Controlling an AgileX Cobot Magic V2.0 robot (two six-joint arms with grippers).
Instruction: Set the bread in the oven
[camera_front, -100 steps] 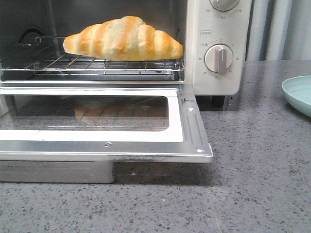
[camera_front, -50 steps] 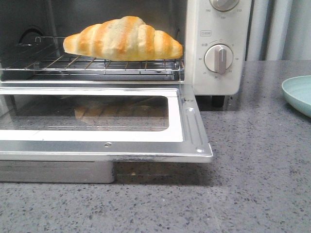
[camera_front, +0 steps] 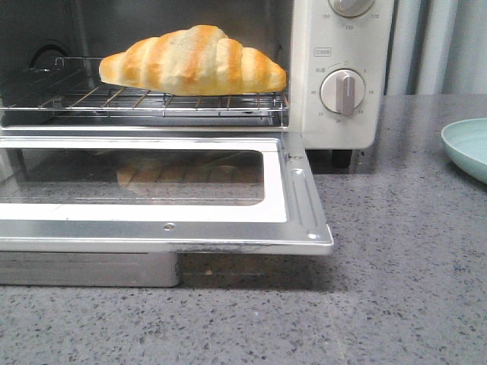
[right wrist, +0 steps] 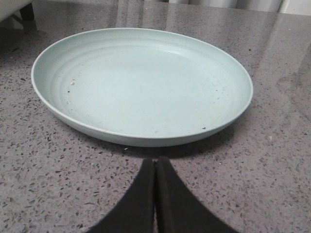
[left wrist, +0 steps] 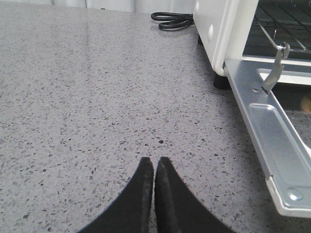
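The bread (camera_front: 194, 61), a golden-orange striped roll, lies on the wire rack (camera_front: 152, 103) inside the cream-white oven (camera_front: 342, 114). The oven's glass door (camera_front: 160, 190) hangs open and flat toward me. No gripper shows in the front view. In the left wrist view my left gripper (left wrist: 154, 160) is shut and empty over the bare counter, beside the oven's open door (left wrist: 272, 141). In the right wrist view my right gripper (right wrist: 156, 160) is shut and empty, just in front of the pale green plate (right wrist: 141, 82).
The pale green plate sits empty on the grey speckled counter at the right edge of the front view (camera_front: 468, 148). A black power cord (left wrist: 172, 20) lies coiled behind the oven's left side. A metal hinge arm (left wrist: 276, 68) stands up at the door's corner.
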